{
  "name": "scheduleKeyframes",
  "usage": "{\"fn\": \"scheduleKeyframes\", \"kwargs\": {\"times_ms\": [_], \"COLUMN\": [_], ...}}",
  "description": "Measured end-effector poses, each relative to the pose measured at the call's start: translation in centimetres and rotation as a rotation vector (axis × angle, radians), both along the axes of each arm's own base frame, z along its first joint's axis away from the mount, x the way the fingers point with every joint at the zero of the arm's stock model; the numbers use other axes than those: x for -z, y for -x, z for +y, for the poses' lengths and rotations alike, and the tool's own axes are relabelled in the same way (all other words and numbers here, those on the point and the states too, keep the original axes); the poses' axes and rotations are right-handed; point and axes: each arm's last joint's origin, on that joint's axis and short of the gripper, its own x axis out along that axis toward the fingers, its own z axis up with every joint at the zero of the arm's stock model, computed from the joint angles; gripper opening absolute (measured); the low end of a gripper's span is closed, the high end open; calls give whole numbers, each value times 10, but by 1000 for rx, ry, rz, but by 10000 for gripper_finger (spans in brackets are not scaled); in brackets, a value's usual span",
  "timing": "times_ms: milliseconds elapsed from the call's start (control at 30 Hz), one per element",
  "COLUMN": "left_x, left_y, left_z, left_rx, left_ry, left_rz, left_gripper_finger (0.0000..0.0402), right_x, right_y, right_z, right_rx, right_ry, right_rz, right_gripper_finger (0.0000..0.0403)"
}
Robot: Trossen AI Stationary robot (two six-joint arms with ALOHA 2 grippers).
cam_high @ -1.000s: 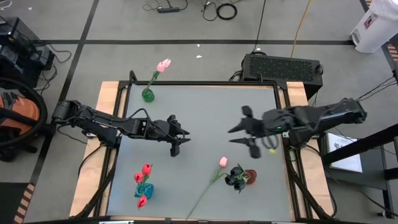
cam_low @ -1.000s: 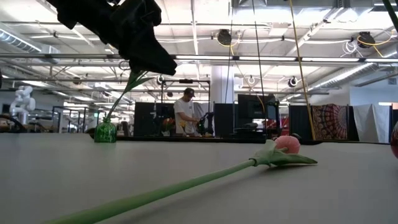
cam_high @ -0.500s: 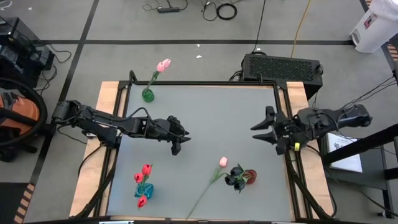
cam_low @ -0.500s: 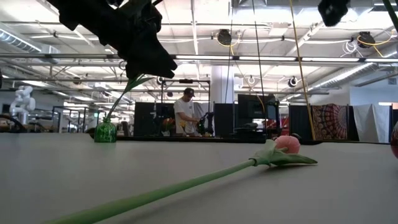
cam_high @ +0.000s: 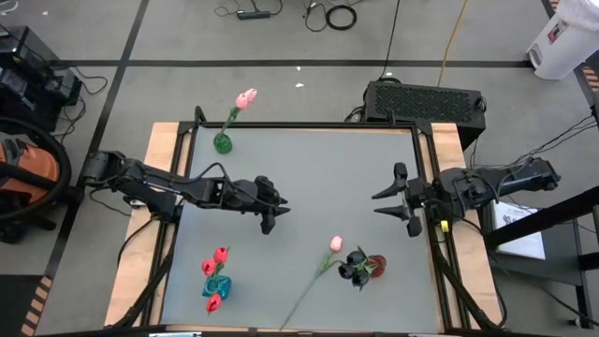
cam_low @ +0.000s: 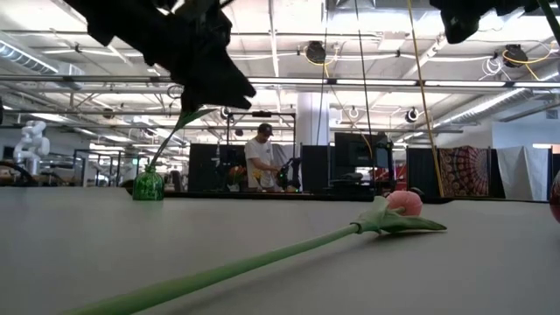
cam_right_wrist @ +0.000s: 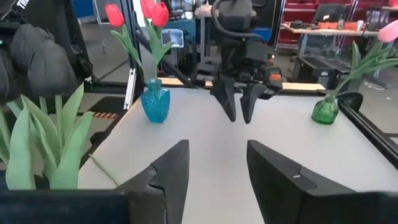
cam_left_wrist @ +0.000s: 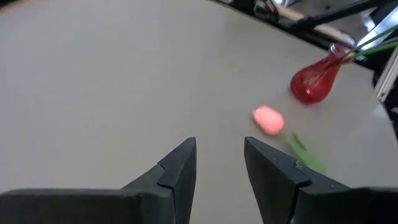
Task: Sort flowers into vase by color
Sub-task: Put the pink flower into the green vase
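A pink flower lies flat on the grey table, head [cam_high: 335, 243] toward the middle and stem [cam_high: 301, 298] running to the near edge; the left wrist view shows the head [cam_left_wrist: 268, 119] too. Another pink flower [cam_high: 246, 97] stands in a green vase [cam_high: 223, 142] at the far left. Red flowers [cam_high: 219, 255] fill a blue vase [cam_high: 215, 285] at the near left. Black flowers [cam_high: 355, 267] stand in a red vase [cam_high: 376, 265] beside the lying flower. My left gripper [cam_high: 273, 215] hovers open left of centre, holding nothing. My right gripper [cam_high: 376, 202] hangs open near the right edge, also holding nothing.
A raised wooden and black frame [cam_high: 178, 150] borders the table. A black box [cam_high: 426, 101] sits beyond the far edge. In the low view a person [cam_low: 260, 162] stands far off in the room. Bare grey surface [cam_high: 318, 168] spreads between the two grippers.
My right gripper has drawn back from the middle of the table toward the right edge and sunk a little, staying open. My left gripper has rolled slightly in place. The flowers and vases have stayed where they were.
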Motion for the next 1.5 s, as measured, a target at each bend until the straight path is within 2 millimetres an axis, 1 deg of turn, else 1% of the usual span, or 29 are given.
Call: {"fn": "scheduleKeyframes", "kwargs": {"times_ms": [100,200,400,500,600,733,967,1267,1367,1500], "left_x": [10,25,43,46,44,42,47,47,53,70], "left_y": [-7,-14,-39,-54,-67,-78,-79,-76,-76,-82], "left_z": [-1,-3,-10,-20,-31,-43,-56,-72,-78,-80], "left_rx": [-3,-15,-29,23,91,105,55,5,-4,-2], "left_ry": [58,126,278,328,369,423,525,614,638,640], "left_rz": [13,69,131,149,154,159,200,213,229,236], "left_gripper_finger": [141,141,141,141,141,141,141,141,141,141], "right_x": [1,2,3,3,3,3,3,3,3,3], "right_y": [-2,-3,-4,-4,-4,-4,-4,-4,-4,-4], "right_z": [0,1,1,1,1,1,1,1,1,1], "right_rx": [0,0,0,-1,-1,-1,-1,-1,-1,-2], "right_ry": [-8,-9,-10,-10,-9,-9,-9,-9,-9,-9], "right_rz": [11,19,25,25,26,28,28,29,29,30], "right_gripper_finger": [153,153,153,153,153,153,153,153,153,153]}}
